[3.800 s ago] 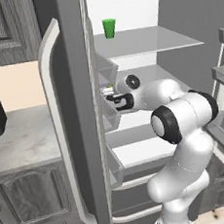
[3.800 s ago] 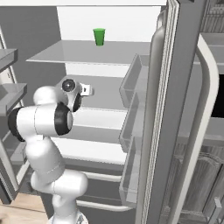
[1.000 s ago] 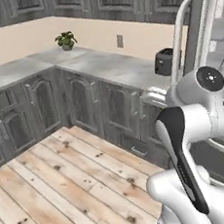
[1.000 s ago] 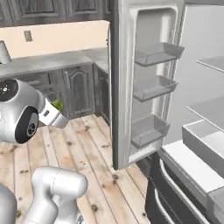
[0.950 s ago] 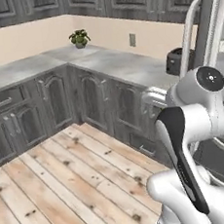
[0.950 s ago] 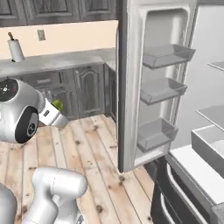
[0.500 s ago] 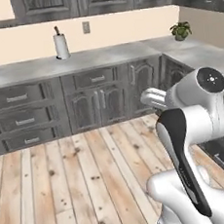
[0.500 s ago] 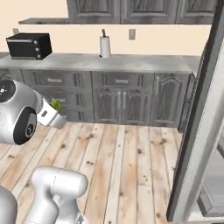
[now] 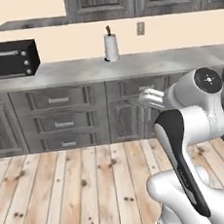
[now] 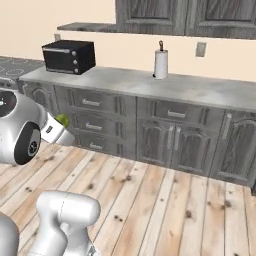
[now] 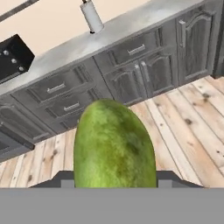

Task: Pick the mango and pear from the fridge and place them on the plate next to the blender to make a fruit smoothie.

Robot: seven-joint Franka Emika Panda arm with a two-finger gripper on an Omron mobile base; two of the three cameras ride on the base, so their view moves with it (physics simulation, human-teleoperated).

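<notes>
Green mango gripped in end effector, jaws closed on its sides, held above wood floor, in front of grey worktop. Green edge of mango visible beside arm. On worktop: black microwave at left, paper towel roll near middle. Grey cabinets below worktop.

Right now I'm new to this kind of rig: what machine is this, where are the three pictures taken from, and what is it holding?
It is a white robot arm on a driving base in a rendered kitchen. Two cameras ride behind the arm, left and right; the third looks along the gripper. The gripper is shut on a green fruit, probably the mango; it peeks out in the right base view too. Ahead, a grey counter carries a black microwave and a paper towel roll.
</notes>
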